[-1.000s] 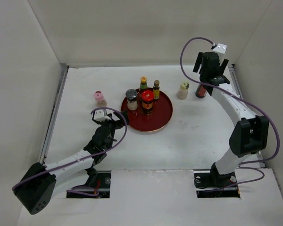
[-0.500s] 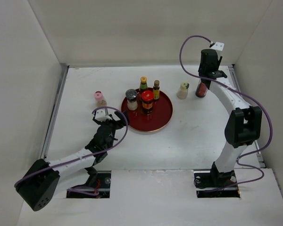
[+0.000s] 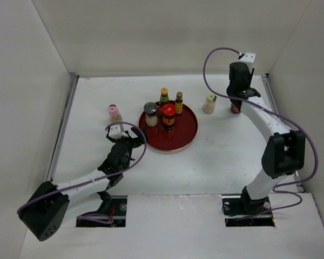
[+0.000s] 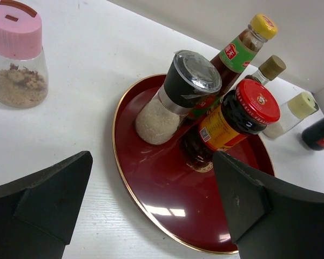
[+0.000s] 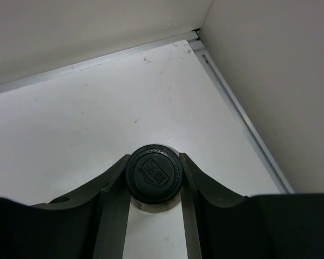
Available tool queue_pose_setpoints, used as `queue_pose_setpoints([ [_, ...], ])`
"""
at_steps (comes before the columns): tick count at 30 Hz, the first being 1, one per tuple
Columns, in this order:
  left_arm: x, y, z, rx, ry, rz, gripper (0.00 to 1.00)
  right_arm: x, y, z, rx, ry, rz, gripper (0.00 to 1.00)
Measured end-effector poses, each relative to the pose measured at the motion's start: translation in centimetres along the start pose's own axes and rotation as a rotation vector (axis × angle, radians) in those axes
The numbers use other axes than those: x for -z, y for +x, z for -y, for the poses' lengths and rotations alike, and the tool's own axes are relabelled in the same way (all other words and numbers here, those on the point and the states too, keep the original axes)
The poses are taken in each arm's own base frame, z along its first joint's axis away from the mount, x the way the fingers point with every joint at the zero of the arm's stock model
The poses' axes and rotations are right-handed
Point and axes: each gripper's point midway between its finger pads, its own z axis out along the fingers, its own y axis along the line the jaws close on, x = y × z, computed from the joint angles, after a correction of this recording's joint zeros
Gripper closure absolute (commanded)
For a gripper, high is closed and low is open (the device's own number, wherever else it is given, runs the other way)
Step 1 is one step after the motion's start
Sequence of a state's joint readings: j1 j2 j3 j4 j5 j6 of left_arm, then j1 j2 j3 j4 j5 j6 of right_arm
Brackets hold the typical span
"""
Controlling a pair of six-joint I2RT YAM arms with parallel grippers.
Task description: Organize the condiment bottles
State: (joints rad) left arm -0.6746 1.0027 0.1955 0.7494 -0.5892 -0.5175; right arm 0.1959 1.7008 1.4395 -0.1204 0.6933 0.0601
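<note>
White worktop point(image 3: 221, 156) lies open right of the red tray point(image 3: 179, 141), where the right gripper point(image 3: 236, 103) clamps the black-capped bottle point(image 5: 154, 174) near the upper-right rail point(image 5: 239, 113); the left gripper point(image 3: 124, 139) gapes wide, empty, off the tray's lower-left rim.

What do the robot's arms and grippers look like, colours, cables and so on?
The left arm and right arm both have white links with bulky black joints. A thin purple cable loops along each. The left gripper and right gripper have matte black, wedge-shaped fingers. No markings show.
</note>
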Motion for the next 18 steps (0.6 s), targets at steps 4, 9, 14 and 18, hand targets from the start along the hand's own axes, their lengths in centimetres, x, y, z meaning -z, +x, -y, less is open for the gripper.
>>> queue_pose_setpoints([
  [4,0.0,-0.1,0.1,0.005,0.002,0.002,0.05,4.1,-2.2,1.4,-0.011,-0.014,0.059,0.81],
  [9,0.0,-0.1,0.1,0.007,0.002,0.003,0.05,11.3,-6.9,0.3,-0.084,-0.143,0.186,0.81],
  [14,0.1,-0.6,0.3,0.017,0.011,0.015,0.05,16.9,-7.6,-6.2,-0.138,-0.38,0.228,0.81],
  [18,0.2,-1.1,0.6,0.029,0.02,0.028,0.05,18.6,-4.6,-12.2,-0.117,-0.525,0.189,0.82],
])
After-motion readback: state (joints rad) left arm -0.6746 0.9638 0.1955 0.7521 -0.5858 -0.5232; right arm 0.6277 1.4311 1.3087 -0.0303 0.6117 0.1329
